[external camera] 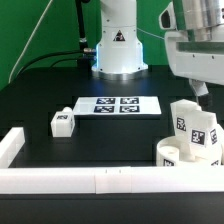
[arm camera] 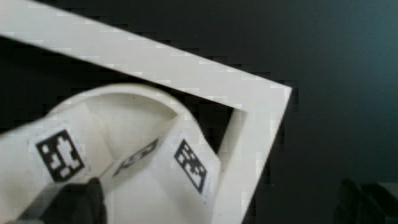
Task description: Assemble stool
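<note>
The round white stool seat point(external camera: 170, 155) lies at the exterior view's right, against the front rail. Two tagged white legs point(external camera: 183, 117) point(external camera: 206, 138) stand upright on it. A third leg point(external camera: 63, 122) lies loose on the black table towards the exterior view's left. My gripper point(external camera: 203, 92) hovers just above the standing legs, open, with nothing held. In the wrist view the seat point(arm camera: 111, 108) and a tagged leg point(arm camera: 189, 162) lie below my gripper point(arm camera: 222, 208). One dark finger point(arm camera: 63, 200) shows at the edge, far from the other.
The marker board point(external camera: 120, 104) lies flat in front of the robot base point(external camera: 117, 50). A long white rail point(external camera: 100, 180) borders the table's front and turns a corner point(arm camera: 267, 90) close to the seat. Another rail piece point(external camera: 10, 145) stands at the exterior view's left.
</note>
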`<state>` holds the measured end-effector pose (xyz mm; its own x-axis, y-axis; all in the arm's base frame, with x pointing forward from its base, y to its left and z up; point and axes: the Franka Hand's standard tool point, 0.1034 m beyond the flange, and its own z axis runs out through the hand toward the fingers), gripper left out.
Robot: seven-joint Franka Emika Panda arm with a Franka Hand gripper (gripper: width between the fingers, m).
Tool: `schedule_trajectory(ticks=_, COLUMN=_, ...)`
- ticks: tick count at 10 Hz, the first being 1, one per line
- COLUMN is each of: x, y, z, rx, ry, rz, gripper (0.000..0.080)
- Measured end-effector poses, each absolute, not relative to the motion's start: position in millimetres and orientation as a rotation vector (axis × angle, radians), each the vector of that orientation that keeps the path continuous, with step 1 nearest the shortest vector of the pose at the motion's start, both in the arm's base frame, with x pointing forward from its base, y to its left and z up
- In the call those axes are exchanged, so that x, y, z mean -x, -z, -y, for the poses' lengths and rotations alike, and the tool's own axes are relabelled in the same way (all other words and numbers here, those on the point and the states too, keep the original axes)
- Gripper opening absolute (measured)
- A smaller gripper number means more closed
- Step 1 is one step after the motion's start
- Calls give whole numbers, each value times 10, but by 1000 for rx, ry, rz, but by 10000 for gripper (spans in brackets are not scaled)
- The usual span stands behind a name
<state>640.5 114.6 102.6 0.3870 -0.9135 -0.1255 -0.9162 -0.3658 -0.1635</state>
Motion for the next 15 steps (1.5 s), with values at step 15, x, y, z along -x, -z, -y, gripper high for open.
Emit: schedule_trajectory(ticks=15, x=-6420, y=-992, z=-1047, rx=3042, ry=234, rz=776, gripper=649)
